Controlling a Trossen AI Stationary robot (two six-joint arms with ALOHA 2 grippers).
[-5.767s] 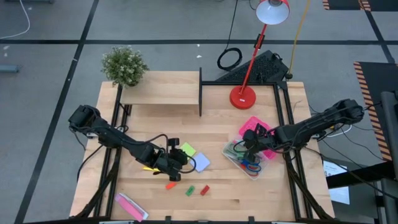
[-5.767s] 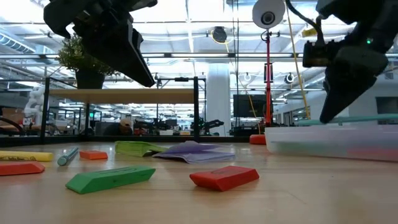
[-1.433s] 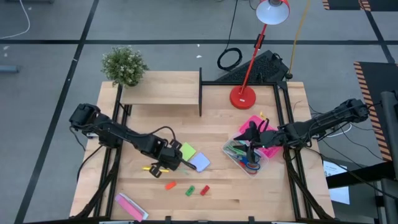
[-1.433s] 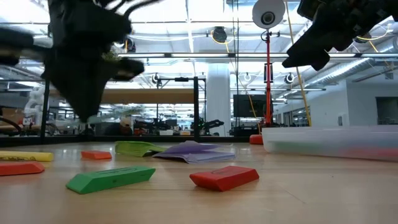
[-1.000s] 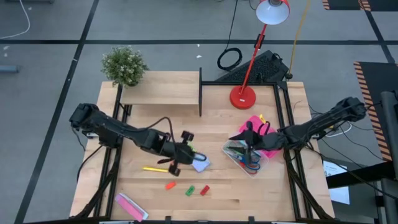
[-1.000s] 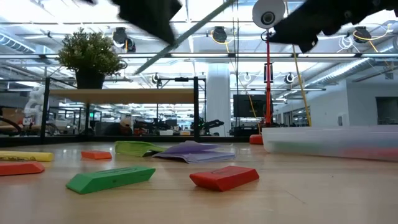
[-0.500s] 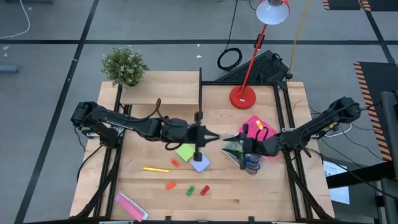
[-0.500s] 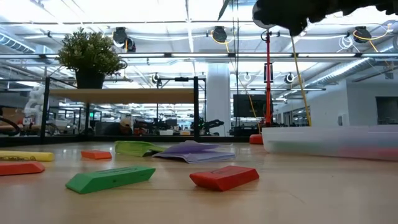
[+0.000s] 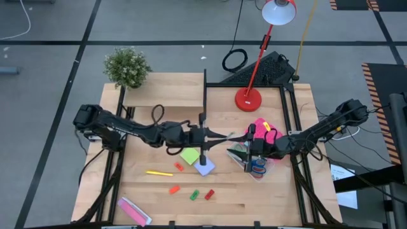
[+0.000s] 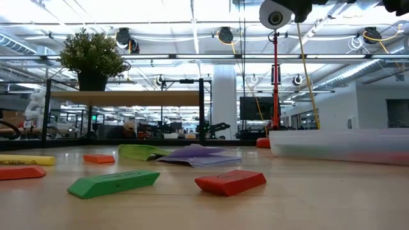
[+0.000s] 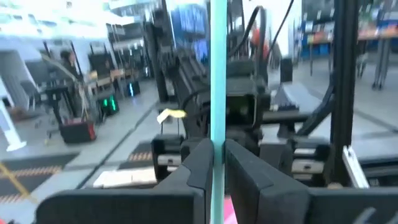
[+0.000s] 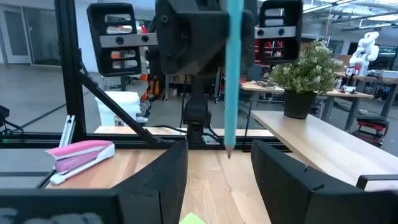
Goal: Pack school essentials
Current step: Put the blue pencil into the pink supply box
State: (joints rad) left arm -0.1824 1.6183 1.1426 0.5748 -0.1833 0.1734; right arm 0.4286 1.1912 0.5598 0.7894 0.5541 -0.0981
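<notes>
Starting at the worktop's (image 9: 159, 194) left edge, your left arm reaches across toward the middle, and the left gripper (image 9: 213, 137) is clamped on a teal pencil (image 11: 218, 93); in the left wrist view the fingers (image 11: 194, 168) pinch its shaft from both sides, and in the right wrist view the pencil's tip points down, clear of the wood. Near the front-left corner lies a pink-and-white stapler (image 9: 133, 210). Toward the front edge you have a yellow pencil (image 9: 159, 172), a small red block (image 9: 179, 166), an orange block (image 9: 173, 189), a green block (image 9: 194, 194) and another red block (image 9: 209, 193), all lying apart from one another. Just below the left gripper, the green sticky-note pad (image 9: 189, 156) and the pale-blue sticky-note pad (image 9: 204, 167) lie side by side, touching. To the right of the middle sits the clear tray (image 9: 240, 160), with scissors (image 9: 257, 168) and other small items inside that you cannot make out singly. Your right gripper (image 9: 249, 147) hangs over that tray, its fingers (image 12: 163, 171) part open with the held pencil between them. A pink perforated lid (image 9: 272, 137) lies just behind the tray, near the right edge. At the back edge stand a potted plant (image 9: 127, 67) and a red desk lamp (image 9: 248, 98).
</notes>
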